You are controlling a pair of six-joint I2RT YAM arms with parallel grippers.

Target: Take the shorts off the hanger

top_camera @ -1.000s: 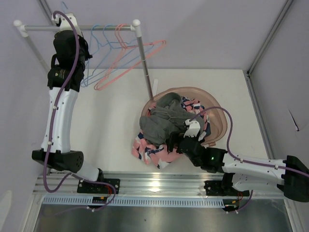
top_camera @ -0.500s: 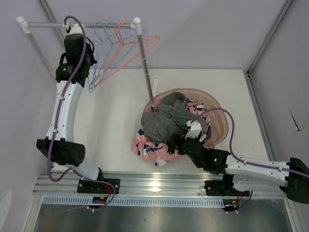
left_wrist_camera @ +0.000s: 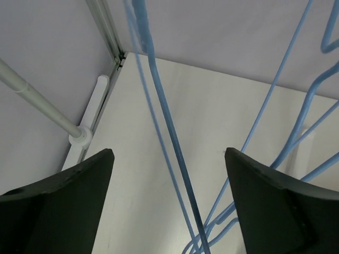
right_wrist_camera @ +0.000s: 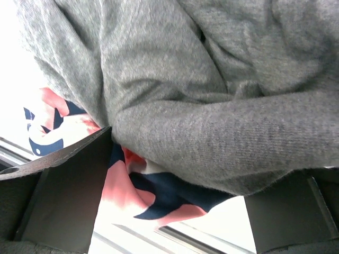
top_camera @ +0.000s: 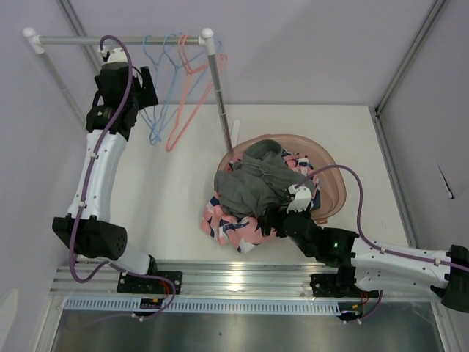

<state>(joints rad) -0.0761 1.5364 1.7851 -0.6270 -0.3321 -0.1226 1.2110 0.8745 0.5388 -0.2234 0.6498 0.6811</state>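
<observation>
At the table's far left corner, your left gripper (left_wrist_camera: 168, 174) hangs by the rail (top_camera: 110, 40) with its fingers apart and a bare blue hanger (left_wrist_camera: 164, 106) passing between them. The grey shorts (top_camera: 253, 180) lie off the hangers, heaped in the basket (top_camera: 333, 180) mid-table. Your right gripper (right_wrist_camera: 175, 196) is much the nearer, fingers spread wide at the heap's near side with the cloth just ahead. The removal looks done.

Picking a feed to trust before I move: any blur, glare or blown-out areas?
Left wrist: the nearest blue hanger is soft because it is too close to the lens, and the fingers are dark silhouettes. Right wrist: the grey garment fills most of the upper half and is sharp, but the left edge is blown out white. Top external: evenly lit, with a glare patch on the metal rail.
</observation>
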